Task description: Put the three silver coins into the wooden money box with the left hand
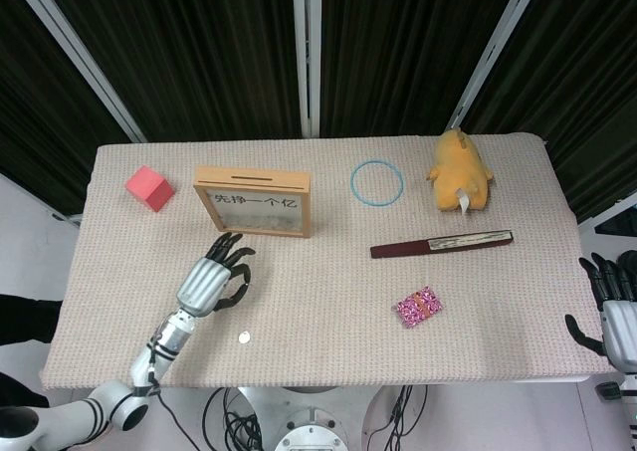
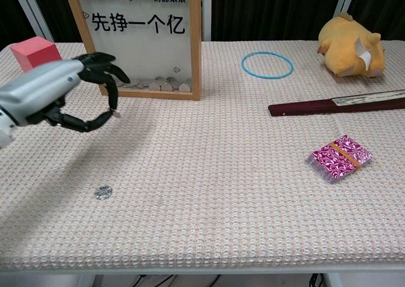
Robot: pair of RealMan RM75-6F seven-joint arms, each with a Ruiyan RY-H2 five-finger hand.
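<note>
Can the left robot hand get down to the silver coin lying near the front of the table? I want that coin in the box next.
Probably yes. The silver coin lies alone on bare cloth, nothing around it, and the left robot hand hangs just above and behind it, holding another small coin.

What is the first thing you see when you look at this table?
The wooden money box with big black writing on its clear front stands at the back left, with coins piled inside. Just in front of it the robot's left hand hangs above the cloth, thumb and a finger pinched together. At the far right corner lies a yellow plush toy, and one silver coin sits alone near the front edge.
</note>
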